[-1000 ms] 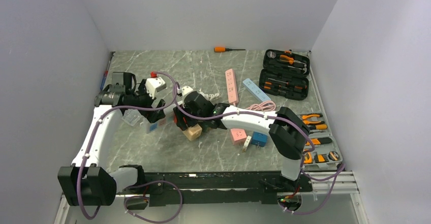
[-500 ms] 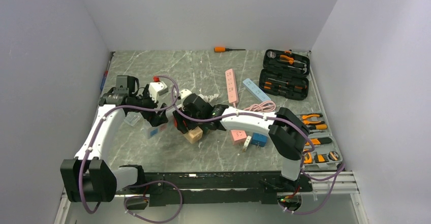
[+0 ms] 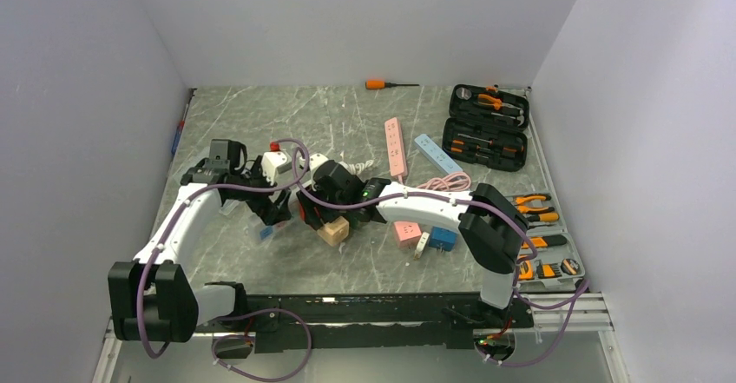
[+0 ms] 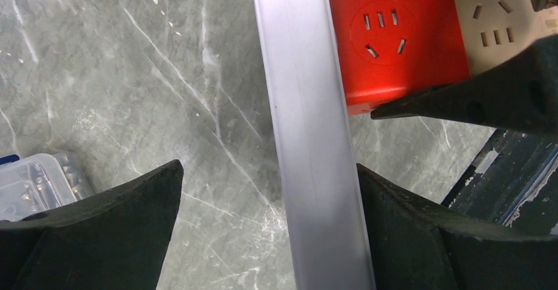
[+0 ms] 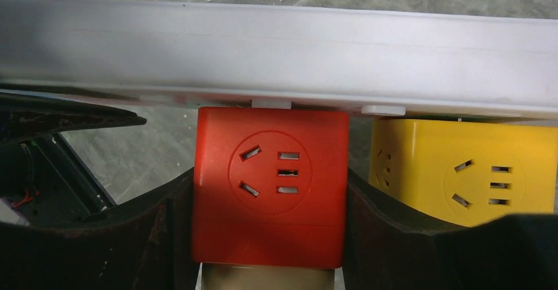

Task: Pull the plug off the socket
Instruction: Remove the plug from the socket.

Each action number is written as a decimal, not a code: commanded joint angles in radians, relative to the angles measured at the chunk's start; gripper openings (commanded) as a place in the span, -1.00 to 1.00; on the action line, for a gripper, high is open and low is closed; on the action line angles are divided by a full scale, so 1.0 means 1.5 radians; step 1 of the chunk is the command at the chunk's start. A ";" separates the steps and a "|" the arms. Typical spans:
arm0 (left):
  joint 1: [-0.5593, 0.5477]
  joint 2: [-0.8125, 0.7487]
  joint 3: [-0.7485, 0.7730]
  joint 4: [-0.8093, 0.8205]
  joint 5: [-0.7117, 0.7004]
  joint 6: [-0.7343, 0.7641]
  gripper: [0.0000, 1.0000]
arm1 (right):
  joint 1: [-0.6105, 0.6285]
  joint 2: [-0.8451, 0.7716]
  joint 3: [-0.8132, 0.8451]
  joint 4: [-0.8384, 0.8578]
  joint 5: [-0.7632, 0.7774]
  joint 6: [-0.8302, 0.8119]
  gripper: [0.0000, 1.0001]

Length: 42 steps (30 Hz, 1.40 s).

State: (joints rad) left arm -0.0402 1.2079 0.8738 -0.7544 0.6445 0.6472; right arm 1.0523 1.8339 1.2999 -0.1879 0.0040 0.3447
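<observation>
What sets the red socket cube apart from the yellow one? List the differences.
Colour: the red cube is red, the yellow cube yellow. Grip: the right pincer clamps the red cube; the yellow cube sits outside its fingers. Both are socket cubes with matching hole patterns, set against the white bar.

Right wrist view: the pale bar (image 5: 276, 53) runs off both side edges and passes along the top edge of the red socket cube (image 5: 270, 185); what joins them cannot be told. The yellow socket cube (image 5: 460, 171) is cropped by the right edge, its lower corner behind a dark finger (image 5: 408, 237). Left wrist view: the beige socket cube (image 4: 493, 20) is cut by the top edge; the clear box (image 4: 33, 181) by the left edge. Top view: tools in the black case (image 3: 484, 124) include pliers and screwdrivers.
</observation>
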 commanded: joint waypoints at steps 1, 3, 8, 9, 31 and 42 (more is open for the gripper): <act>-0.005 0.006 0.000 0.036 -0.036 -0.005 0.91 | 0.002 -0.058 0.055 0.141 -0.028 0.002 -1.00; -0.005 0.004 0.003 0.044 -0.041 -0.009 0.85 | 0.002 -0.059 0.049 0.143 -0.030 0.004 -1.00; -0.013 0.012 0.005 0.057 -0.061 -0.019 0.31 | 0.002 -0.066 0.040 0.148 -0.037 0.004 -1.00; -0.017 0.015 0.006 0.056 -0.067 -0.019 0.20 | 0.002 -0.067 0.040 0.148 -0.038 0.002 -1.00; -0.087 0.027 0.035 0.090 -0.265 -0.092 -1.00 | 0.002 -0.074 -0.031 0.160 0.020 0.010 -1.00; -0.085 0.048 0.062 0.081 -0.256 -0.124 -1.00 | 0.004 -0.139 -0.114 0.180 0.006 0.036 -1.00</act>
State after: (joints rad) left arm -0.1738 1.2720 0.9115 -0.6613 0.2977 0.5076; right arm 1.0485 1.7283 1.1652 -0.0383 0.0383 0.3904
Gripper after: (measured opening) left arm 0.393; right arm 0.636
